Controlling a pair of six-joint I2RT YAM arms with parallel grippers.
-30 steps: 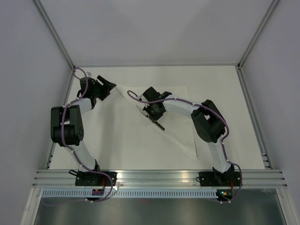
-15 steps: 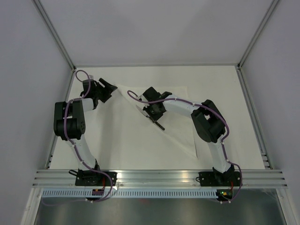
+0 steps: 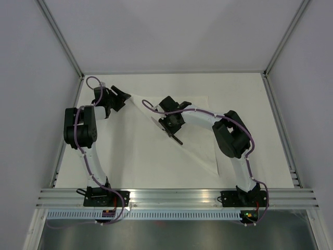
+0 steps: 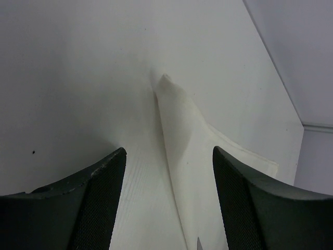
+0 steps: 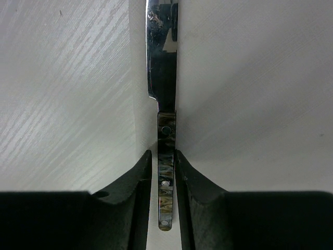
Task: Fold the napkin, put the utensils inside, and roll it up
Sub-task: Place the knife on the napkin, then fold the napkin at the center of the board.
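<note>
The napkin [image 3: 200,143] lies folded into a white triangle on the table, its long folded edge running diagonally. A dark knife [image 3: 177,138] of the utensils rests along that edge. My right gripper [image 3: 169,125] hovers over it. In the right wrist view the jaws stand slightly apart around the knife handle [image 5: 165,177], with a thin gap on the left side, and the blade [image 5: 162,67] points away over the napkin [image 5: 250,78]. My left gripper [image 3: 120,99] is open at the napkin's far-left corner [image 4: 179,114], with the cloth between its fingers [image 4: 104,177].
Metal rails [image 3: 177,198] run along the near edge by both arm bases. Grey walls close in the table [image 3: 130,156] on the left, right and back. A thin metal tip [image 4: 199,242] shows at the bottom edge of the left wrist view.
The right jaws have parted from the knife handle. The left arm's elbow has swung toward the back and its gripper has come down at the napkin corner.
</note>
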